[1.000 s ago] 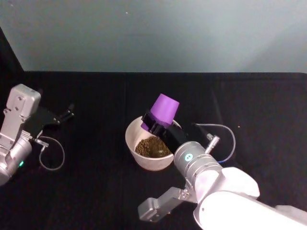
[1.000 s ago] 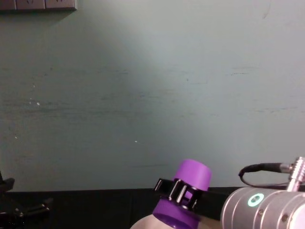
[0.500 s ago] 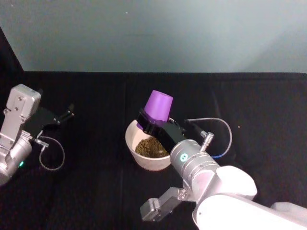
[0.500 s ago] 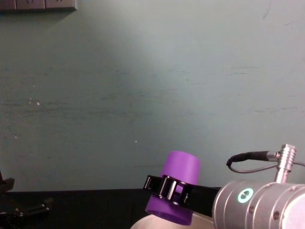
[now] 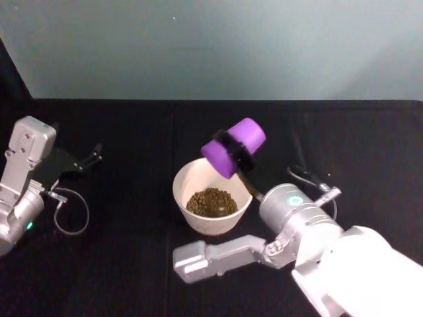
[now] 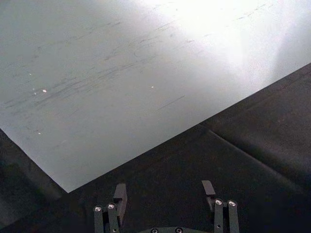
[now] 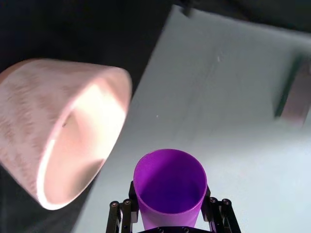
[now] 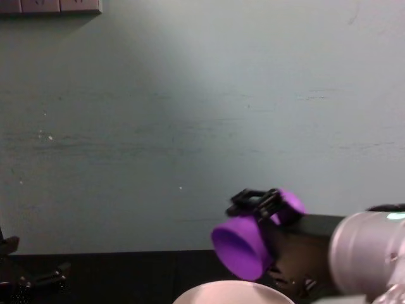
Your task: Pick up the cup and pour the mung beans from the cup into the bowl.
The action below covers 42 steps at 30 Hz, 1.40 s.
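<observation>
Above the bowl point(image 5: 211, 201), the right tool point(image 5: 239, 149) clamps the purple cup point(image 5: 231, 148) around its middle, tipped on its side with the mouth toward the robot's left. Mung beans point(image 5: 211, 201) lie heaped in the bowl and the cup looks empty, so the pour seems done. Parked at the counter's point(image 5: 132, 264) left edge, the left tool point(image 6: 164, 200) rests spread wide.
</observation>
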Motion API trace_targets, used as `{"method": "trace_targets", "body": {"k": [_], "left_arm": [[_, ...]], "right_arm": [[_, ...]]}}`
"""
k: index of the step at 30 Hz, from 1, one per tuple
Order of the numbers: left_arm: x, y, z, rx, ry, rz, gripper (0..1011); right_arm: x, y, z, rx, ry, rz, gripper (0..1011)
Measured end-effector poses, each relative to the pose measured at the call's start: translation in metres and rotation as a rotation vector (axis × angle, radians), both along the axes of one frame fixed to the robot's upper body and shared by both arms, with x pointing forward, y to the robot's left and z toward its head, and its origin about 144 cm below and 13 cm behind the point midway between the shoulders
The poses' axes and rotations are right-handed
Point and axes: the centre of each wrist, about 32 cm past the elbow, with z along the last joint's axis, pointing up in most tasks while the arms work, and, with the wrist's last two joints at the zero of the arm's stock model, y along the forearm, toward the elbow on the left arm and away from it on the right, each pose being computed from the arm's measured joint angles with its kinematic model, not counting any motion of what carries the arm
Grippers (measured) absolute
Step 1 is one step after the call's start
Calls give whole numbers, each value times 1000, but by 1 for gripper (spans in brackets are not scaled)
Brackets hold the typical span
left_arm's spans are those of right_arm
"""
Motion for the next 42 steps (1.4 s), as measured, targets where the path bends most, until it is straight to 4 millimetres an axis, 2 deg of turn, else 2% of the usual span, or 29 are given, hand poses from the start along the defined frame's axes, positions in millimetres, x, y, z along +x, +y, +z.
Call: {"method": "trace_targets", "body": {"k": [6, 13, 26, 35, 42], "left_arm": [[0, 0, 0, 0, 0, 0, 1000], [0, 0, 0, 0, 0, 0, 1000], [0, 0, 0, 0, 0, 0, 1000], [0, 0, 0, 0, 0, 0, 1000], [0, 0, 0, 0, 0, 0, 1000]], "right_arm": [[3, -23, 4, 319, 90, -35, 718], [12, -47, 5, 608, 190, -47, 718], [30, -99, -10, 1192, 391, -79, 718], [38, -122, -21, 1481, 520, -115, 718], [42, -126, -29, 1561, 591, -145, 718]]}}
